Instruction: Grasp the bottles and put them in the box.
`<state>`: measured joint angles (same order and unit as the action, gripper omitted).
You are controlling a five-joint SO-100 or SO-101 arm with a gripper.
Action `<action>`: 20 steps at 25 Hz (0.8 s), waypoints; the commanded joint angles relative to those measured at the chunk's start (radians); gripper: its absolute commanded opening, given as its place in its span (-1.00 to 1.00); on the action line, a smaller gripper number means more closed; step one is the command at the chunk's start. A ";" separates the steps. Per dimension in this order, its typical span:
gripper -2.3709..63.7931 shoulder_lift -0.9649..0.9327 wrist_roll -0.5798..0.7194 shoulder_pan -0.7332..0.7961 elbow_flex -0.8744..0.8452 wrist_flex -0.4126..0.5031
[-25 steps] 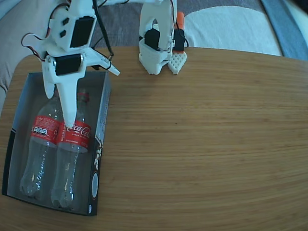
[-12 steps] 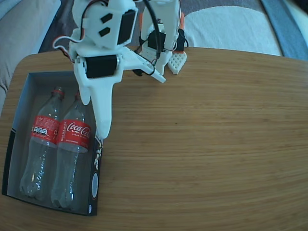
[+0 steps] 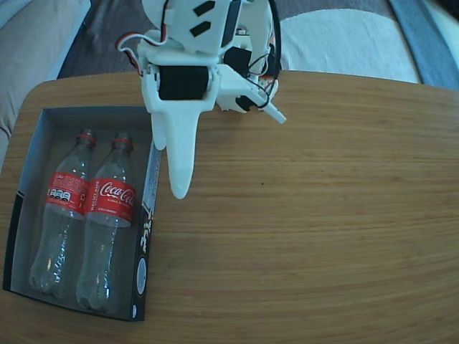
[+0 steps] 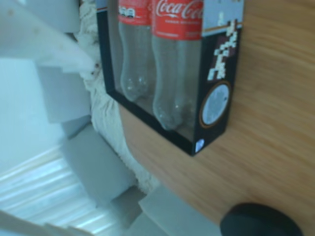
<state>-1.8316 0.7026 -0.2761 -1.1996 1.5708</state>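
Note:
Two clear Coca-Cola bottles with red labels lie side by side in the box (image 3: pixel 148 215), necks toward the far end: the left bottle (image 3: pixel 63 208) and the right bottle (image 3: pixel 107 215). My gripper (image 3: pixel 229 156) hangs over the bare table just right of the box's far right corner. It is open and holds nothing, with one long white finger (image 3: pixel 179 165) pointing down and the other just behind it to the left. In the wrist view the bottles' lower halves (image 4: pixel 174 59) and the box's black side wall (image 4: pixel 216 64) fill the top, and a white finger (image 4: pixel 49 44) enters from the top left.
The arm's base (image 3: pixel 244 57) stands at the table's far edge. The round wooden table (image 3: pixel 323 215) spreads to the right of the box. Grey and white cushions (image 3: pixel 344 39) lie beyond the far edge. The box sits near the table's left and front edges.
My gripper has swung right, from above the bottles in the box to over the table beside it. Both bottles lie still in the box.

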 commanded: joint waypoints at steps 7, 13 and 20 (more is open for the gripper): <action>0.34 -0.051 -0.423 0.098 -0.043 0.002; 0.33 -0.051 -0.518 0.163 -0.124 0.000; 0.33 -0.141 -0.531 0.224 -0.187 -0.037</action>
<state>-1.8914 0.1825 -0.0644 -1.3652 1.5616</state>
